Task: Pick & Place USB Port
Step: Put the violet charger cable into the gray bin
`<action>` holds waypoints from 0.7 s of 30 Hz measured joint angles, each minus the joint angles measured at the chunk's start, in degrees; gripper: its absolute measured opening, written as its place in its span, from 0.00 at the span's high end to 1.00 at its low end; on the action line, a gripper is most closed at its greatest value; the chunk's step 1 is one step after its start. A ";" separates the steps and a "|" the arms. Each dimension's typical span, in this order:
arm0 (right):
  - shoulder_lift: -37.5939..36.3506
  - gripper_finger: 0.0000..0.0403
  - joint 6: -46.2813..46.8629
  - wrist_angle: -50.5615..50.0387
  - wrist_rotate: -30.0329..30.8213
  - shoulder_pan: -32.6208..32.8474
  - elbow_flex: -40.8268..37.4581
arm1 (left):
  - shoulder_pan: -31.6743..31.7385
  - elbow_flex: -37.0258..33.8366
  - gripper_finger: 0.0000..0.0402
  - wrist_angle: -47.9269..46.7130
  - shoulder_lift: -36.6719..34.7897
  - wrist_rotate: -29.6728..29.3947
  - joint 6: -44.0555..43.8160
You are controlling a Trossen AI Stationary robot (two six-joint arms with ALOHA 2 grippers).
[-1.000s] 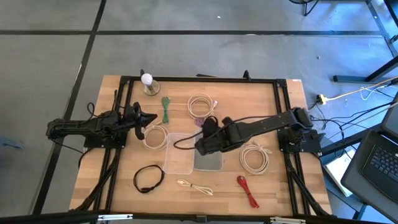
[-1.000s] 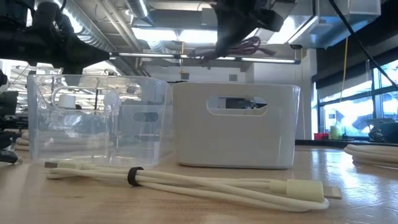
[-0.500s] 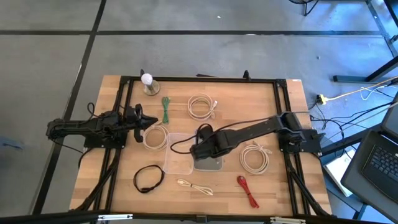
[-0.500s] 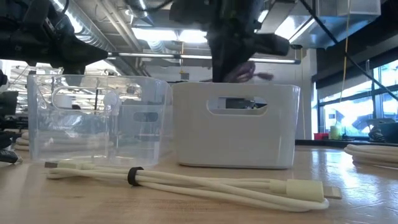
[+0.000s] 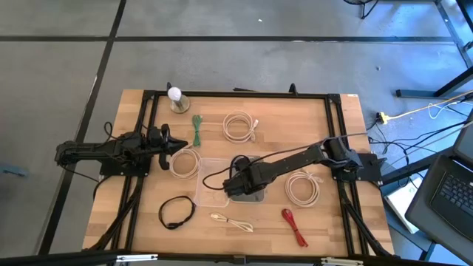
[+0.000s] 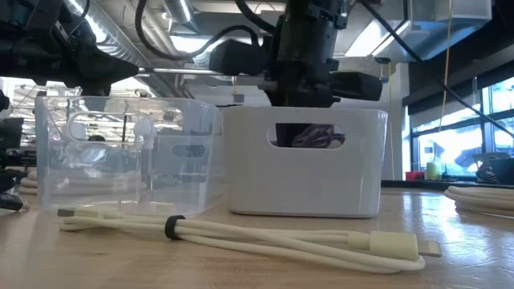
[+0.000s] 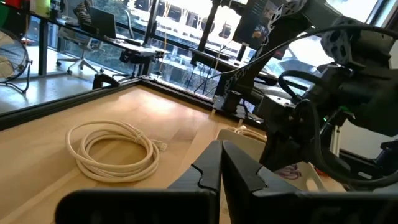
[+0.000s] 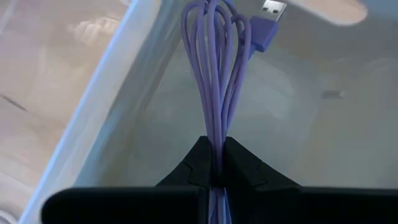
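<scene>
The right gripper (image 8: 211, 163) is clamped on the purple USB cable (image 8: 214, 68), low inside the white bin (image 6: 303, 164) at desk centre. It looks light and floppy; mid-bundle grip suits. Left gripper (image 7: 221, 167), closed, waits at 9 o'clock.

Right gripper (image 8: 212, 163) jaws clamped; left gripper (image 7: 221, 163) closed, waiting.

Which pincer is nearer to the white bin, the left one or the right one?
The right pincer: it is inside the white bin, holding the purple cable. The left pincer waits apart, beyond the clear bin.
</scene>
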 joint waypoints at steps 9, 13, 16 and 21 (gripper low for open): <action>0.98 0.95 -0.04 0.22 -0.59 0.00 0.00 | 0.00 0.00 0.99 0.02 0.00 0.00 -0.87; 1.61 0.95 -0.06 0.37 -0.98 0.00 0.00 | 0.00 0.00 0.99 0.00 0.00 0.00 -0.90; 1.92 0.95 -0.12 0.21 -1.01 0.00 -0.02 | 0.02 0.00 0.99 0.00 0.00 0.00 -0.90; 2.90 0.94 -0.45 0.09 -0.94 0.00 -0.04 | 0.01 0.00 0.99 0.00 0.00 0.00 -0.90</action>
